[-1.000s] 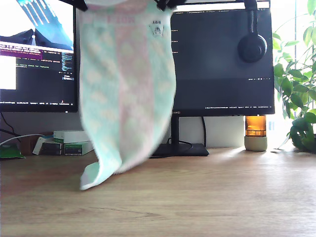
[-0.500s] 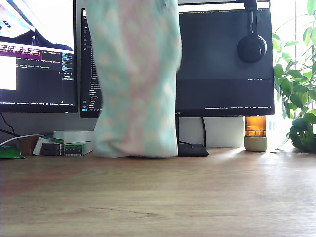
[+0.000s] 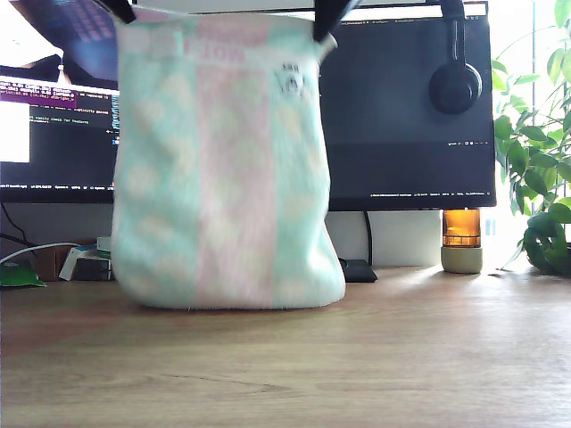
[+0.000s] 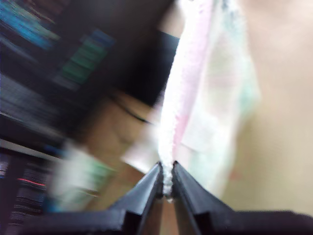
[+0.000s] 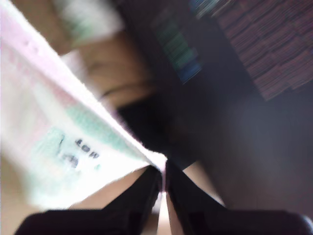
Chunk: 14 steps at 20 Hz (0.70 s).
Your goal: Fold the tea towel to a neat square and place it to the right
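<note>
**Towel hung by two corners**

The towel (image 3: 227,169) hangs spread in front of the monitors (image 3: 406,107), its bottom hem brushing the counter (image 3: 357,357). Each gripper pinches a top corner: the first gripper (image 4: 167,182) has its fingers clamped on the hem, and so does the second gripper (image 5: 161,172), near the tag. The terry looks light and limp; it will likely sag and swing, so corner holds seem best for folding.

Office desk setting
Two monitors (image 3: 406,107) with code are seen behind a wooden bench (image 3: 357,357); headphones (image 3: 456,82) are hung on one screen, and a potted plant (image 3: 535,152) is placed at the exterior view's right
</note>
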### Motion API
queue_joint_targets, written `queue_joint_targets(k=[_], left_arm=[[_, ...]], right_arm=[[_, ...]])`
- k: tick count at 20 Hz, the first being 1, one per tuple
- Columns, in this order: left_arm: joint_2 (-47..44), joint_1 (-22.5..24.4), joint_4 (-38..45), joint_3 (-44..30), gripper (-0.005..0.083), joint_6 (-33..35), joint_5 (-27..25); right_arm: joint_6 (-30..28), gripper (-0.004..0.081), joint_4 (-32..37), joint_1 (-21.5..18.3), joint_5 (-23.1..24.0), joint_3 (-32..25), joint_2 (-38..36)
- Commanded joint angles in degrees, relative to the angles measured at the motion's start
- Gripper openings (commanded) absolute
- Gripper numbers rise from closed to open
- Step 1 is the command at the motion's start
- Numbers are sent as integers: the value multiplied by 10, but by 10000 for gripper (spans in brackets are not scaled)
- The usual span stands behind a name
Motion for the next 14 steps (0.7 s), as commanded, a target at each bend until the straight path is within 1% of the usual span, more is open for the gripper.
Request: queue_joint_targets(k=[1, 4, 6, 7, 11, 14], left_arm=[[0, 3, -38, -5, -21, -16, 10], [4, 3, -85, -6, -21, -35, 42], [4, 3, -92, -9, -21, -42, 62], [4, 3, -90, -14, -21, -43, 67], [2, 4, -68, -39, -21, -30, 62], [-6, 4, -49, -45, -21, -31, 61]], right_arm=[[16, -11, -42, -1, -8, 1, -8], [60, -11, -116, -1, -40, 1, -8], [91, -11, -140, -1, -61, 1, -8], [104, -11, -143, -1, -63, 1, -8], [153, -11, -148, -2, -62, 0, -8], [167, -12, -161, -2, -63, -2, -8]])
